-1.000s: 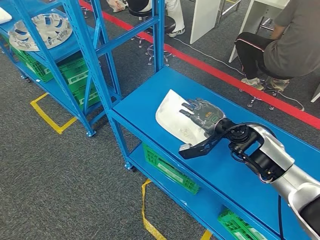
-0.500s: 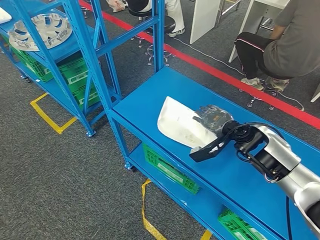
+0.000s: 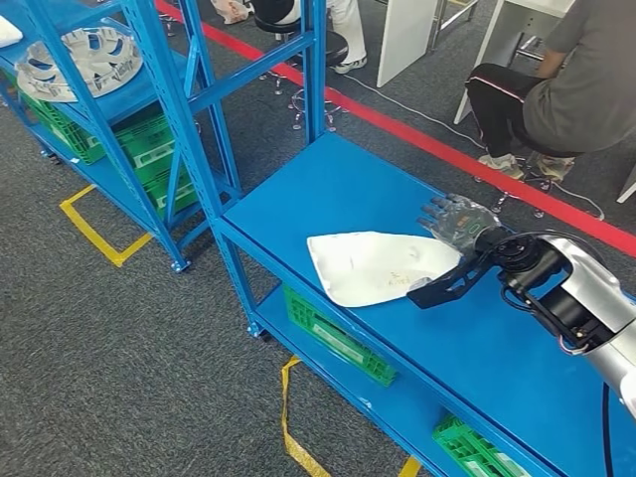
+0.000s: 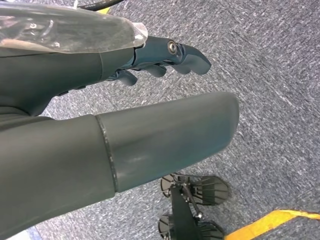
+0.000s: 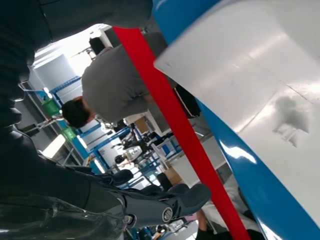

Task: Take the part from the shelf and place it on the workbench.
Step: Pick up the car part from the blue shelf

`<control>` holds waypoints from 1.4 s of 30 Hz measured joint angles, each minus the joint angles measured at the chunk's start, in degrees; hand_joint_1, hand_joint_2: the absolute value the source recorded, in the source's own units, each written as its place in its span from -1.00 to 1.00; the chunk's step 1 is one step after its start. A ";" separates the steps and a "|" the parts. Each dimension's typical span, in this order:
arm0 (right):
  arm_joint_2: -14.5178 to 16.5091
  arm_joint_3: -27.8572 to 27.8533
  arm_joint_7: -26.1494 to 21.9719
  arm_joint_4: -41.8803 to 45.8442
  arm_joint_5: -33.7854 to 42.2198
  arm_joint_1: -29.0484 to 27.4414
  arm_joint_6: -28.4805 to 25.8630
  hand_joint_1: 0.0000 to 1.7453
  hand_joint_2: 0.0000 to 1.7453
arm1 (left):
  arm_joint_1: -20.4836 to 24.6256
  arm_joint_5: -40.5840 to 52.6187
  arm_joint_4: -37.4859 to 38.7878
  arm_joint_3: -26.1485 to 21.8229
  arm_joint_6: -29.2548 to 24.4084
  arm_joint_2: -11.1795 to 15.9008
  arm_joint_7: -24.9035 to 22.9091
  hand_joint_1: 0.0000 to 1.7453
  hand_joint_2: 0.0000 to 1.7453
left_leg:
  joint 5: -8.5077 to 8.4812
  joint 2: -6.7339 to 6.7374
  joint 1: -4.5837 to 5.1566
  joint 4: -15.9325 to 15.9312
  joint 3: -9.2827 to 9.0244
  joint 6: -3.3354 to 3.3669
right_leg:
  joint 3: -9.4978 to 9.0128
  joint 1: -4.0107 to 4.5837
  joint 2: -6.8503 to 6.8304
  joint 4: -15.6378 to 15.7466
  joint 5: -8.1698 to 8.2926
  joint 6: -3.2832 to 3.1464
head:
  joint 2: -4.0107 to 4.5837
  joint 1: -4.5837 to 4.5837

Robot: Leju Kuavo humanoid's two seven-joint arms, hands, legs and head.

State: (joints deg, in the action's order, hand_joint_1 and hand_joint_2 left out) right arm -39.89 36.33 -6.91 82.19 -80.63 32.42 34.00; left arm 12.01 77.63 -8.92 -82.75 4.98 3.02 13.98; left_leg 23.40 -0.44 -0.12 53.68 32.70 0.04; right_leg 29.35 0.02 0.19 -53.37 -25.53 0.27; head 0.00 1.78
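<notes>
— Head view: where was the white part [image 3: 375,266]?

— Flat on the blue workbench [image 3: 480,368]. The right hand [image 3: 455,221] sat at its far end, fingers spread, gripping nothing.

— Any readable writing?

— None; marks were too small. The left hand [image 4: 166,55] held nothing, fingers loosely extended.

Part [image 3: 379,266] on workbench [image 3: 480,358], shelf [image 3: 142,129] to its left.

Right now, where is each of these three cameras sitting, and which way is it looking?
Head view: high on the robot, looking down at the blue workbench, white part and right hand.
Left wrist view: behind the left hand, facing the grey carpet.
Right wrist view: behind the right hand, facing the white part and a seated person.
Head and right wrist views share the part, bench and person.
</notes>
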 joint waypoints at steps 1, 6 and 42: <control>-0.14 -0.09 0.02 0.15 0.00 -0.02 -0.02 -1.00 1.00 | 0.00 0.01 0.00 0.00 0.02 0.00 0.02 -1.00 -1.00 | 0.00 0.00 0.00 0.00 0.00 0.00 | 0.00 0.00 0.00 0.00 0.00 0.00 | 0.00 0.01; -0.28 -0.49 -0.50 0.50 0.00 0.04 -0.72 -1.00 1.00 | -0.01 -0.14 0.00 0.00 0.03 0.00 0.24 -1.00 -1.00 | 0.00 -0.01 0.00 -0.01 0.01 0.00 | -0.02 0.00 -0.01 0.00 0.00 0.00 | 0.00 0.00; 3.20 1.18 -0.71 -0.52 12.21 -3.40 1.58 -1.00 1.00 | 0.12 0.54 0.00 0.00 0.00 0.00 0.22 -1.00 -1.00 | 0.00 -0.04 0.00 -0.03 0.01 0.00 | -0.03 0.01 -0.06 0.00 -0.03 0.01 | 0.00 0.02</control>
State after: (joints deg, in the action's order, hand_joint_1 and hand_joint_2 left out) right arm -36.69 37.51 -7.62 81.66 -68.42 29.03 35.58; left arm 12.13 78.17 -8.92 -82.75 4.98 3.02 14.21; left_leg 23.40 -0.48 -0.12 53.65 32.71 0.03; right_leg 29.32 0.02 0.13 -53.37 -25.56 0.28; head 0.00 1.80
